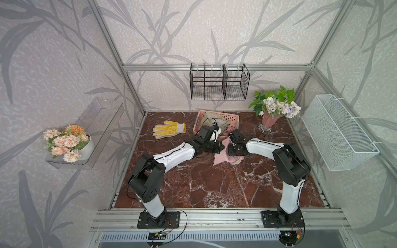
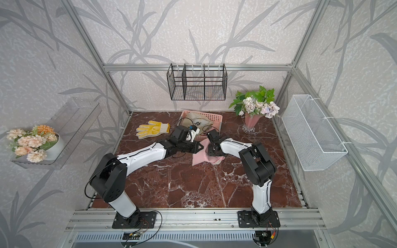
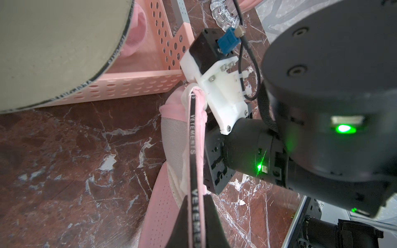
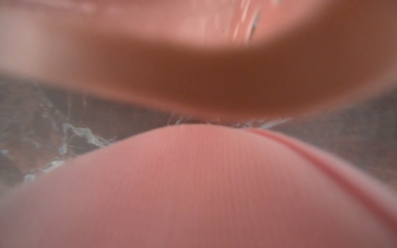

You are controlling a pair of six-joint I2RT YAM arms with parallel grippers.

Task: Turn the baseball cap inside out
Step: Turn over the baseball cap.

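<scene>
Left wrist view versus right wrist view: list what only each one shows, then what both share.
Only the left wrist view: the pink basket, the black lettered band along the rim of the cap, pinched between the fingers of the left gripper, and the right arm close against the cap.
Only the right wrist view: a blurred close-up of pink cloth with a raised seam; no fingers are visible.
Both: the pink cap and the marbled table.
</scene>
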